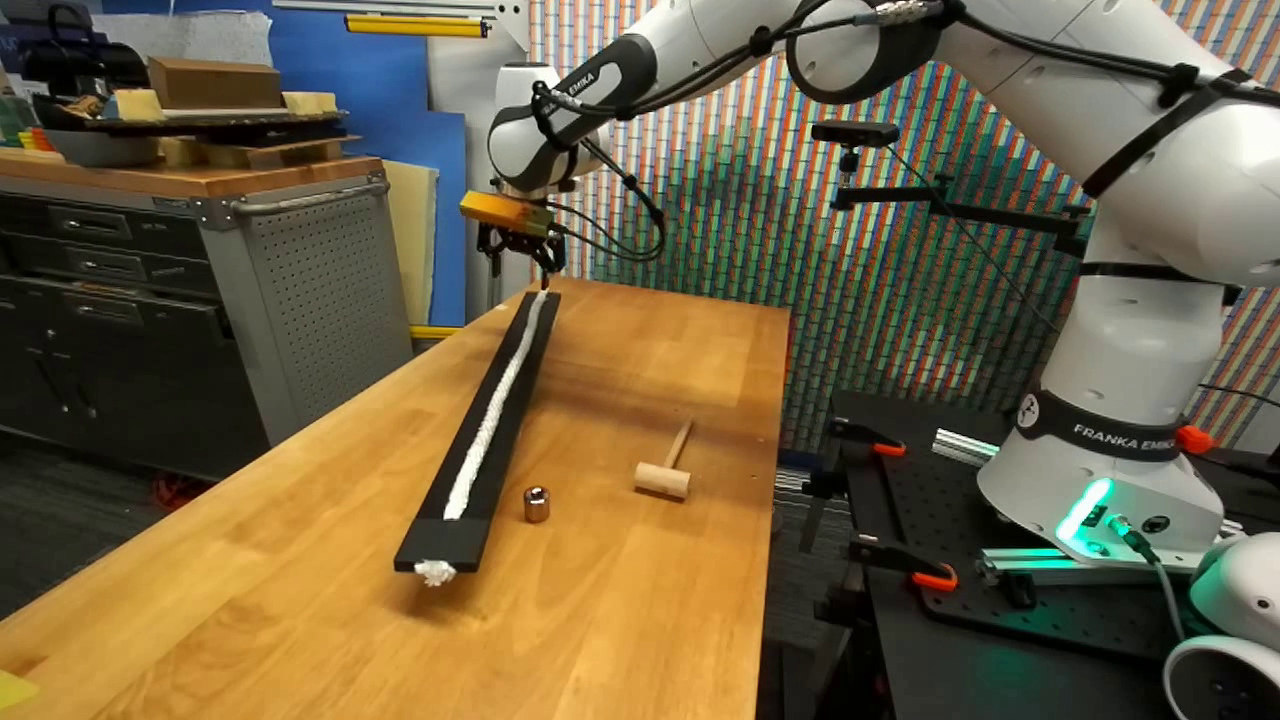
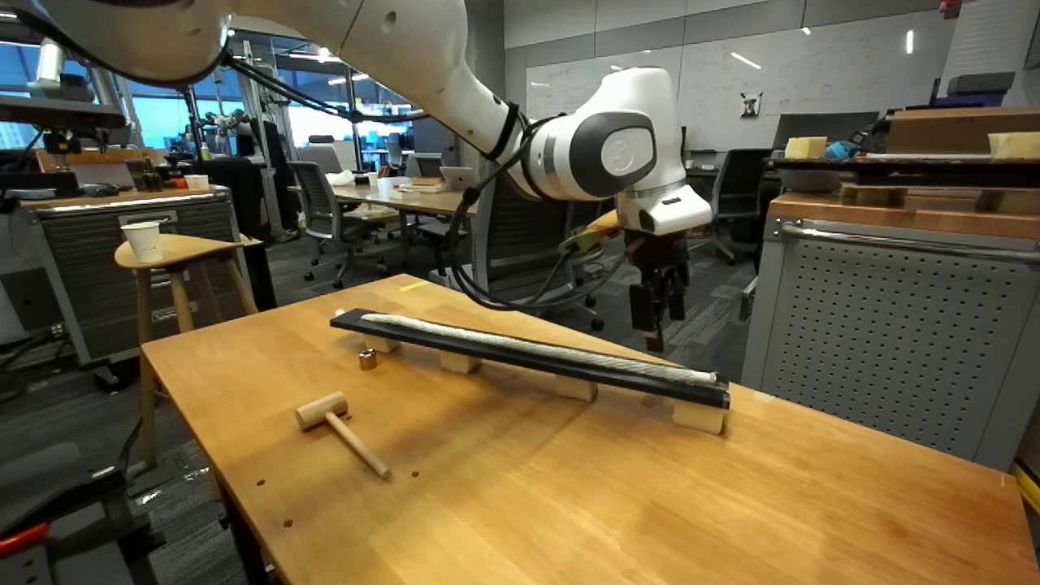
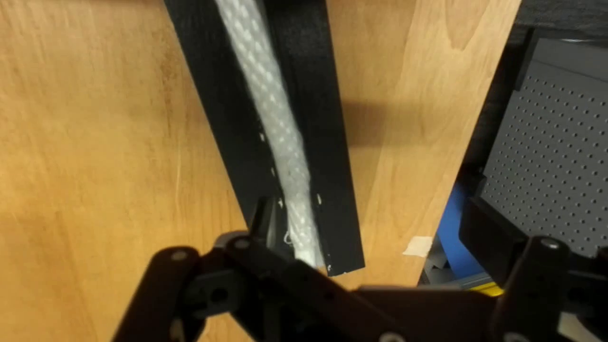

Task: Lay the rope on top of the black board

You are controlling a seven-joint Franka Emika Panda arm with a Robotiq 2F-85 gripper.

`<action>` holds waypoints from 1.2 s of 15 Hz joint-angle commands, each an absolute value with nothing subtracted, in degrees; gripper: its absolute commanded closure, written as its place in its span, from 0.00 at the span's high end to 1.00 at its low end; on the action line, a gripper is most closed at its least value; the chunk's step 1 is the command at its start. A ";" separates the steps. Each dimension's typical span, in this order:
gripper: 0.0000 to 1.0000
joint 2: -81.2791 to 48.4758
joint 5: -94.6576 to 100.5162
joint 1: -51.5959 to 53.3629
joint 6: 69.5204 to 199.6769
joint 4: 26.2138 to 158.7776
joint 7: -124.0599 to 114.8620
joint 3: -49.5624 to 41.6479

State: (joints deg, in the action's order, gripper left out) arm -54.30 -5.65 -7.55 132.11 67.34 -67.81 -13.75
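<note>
Wrist view: end effector (image 3: 377,228) spread wide, empty; rope (image 3: 280,126) toward ten o'clock, atop black board (image 3: 323,118), long axis pointing between eleven and twelve.

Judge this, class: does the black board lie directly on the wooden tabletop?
No, in an exterior view pale blocks hold the black board up off the wooden tabletop.

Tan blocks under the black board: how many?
4 along the black board: first block near the coppery cylinder, second block and third block in between, fourth block near the opposite end. Others may be hidden.
</note>
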 commanded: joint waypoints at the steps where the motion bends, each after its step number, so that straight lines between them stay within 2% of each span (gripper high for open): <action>1: 1.00 -48.13 -4.72 -6.52 131.33 71.97 -63.90 -12.53; 18: 1.00 -17.45 -11.34 -5.54 126.65 104.21 -19.78 -2.74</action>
State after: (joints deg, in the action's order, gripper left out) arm -24.31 -9.50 -5.12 128.22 96.31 -28.58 -3.58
